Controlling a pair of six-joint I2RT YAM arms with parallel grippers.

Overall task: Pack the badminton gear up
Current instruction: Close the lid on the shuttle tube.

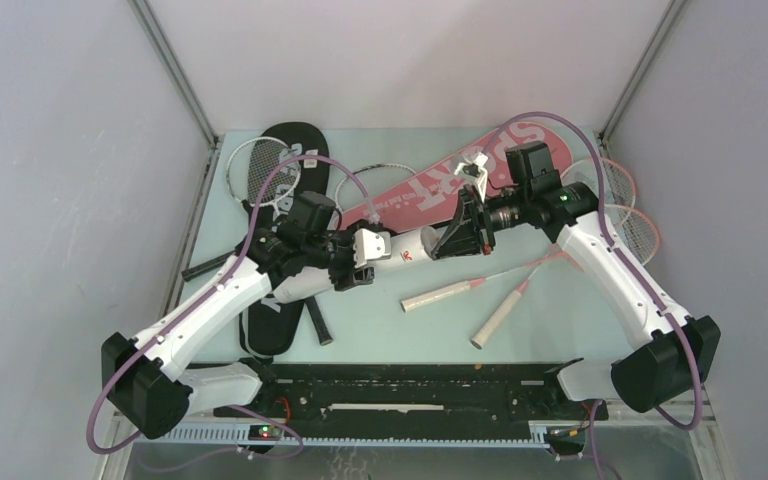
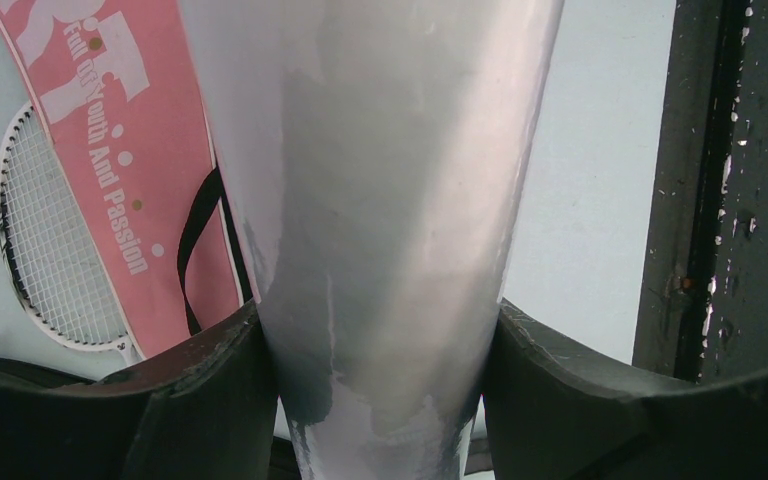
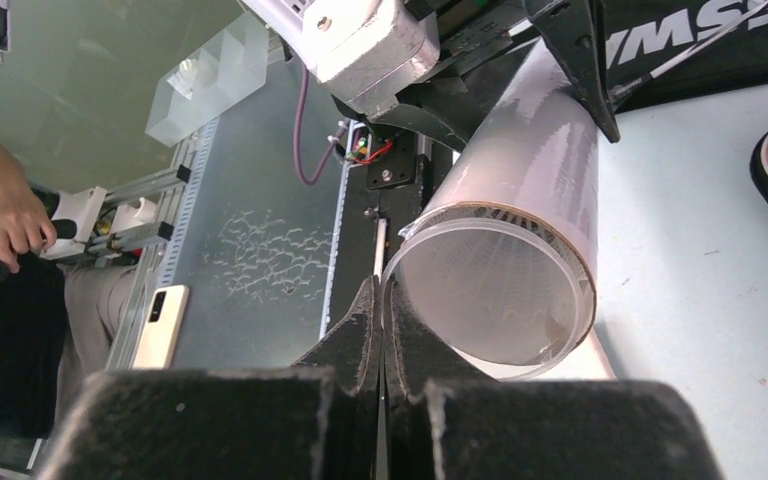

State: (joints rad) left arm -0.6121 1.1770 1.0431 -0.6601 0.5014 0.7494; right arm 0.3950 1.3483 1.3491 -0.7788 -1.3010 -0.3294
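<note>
The long white tube (image 1: 400,250) slants up to the right above the table's middle, between my two arms. My left gripper (image 1: 360,258) is shut round its body, and the left wrist view shows a black finger pressed on each side of the tube (image 2: 390,200). My right gripper (image 1: 457,238) is shut on the thin rim (image 3: 490,290) of the clear cap on the tube's end, one finger inside and one outside. The pink "SPORT" cover (image 1: 460,175) lies behind it, and the black cover (image 1: 290,160) is at the left. Two racket handles (image 1: 445,293) rest in front.
A white-framed racket head (image 1: 258,170) lies at the back left. A pink-framed head (image 1: 632,215) sits by the right wall. The black base rail (image 1: 410,395) runs along the near edge. Off the table I see a person's hand (image 3: 10,210) and a phone (image 3: 160,320).
</note>
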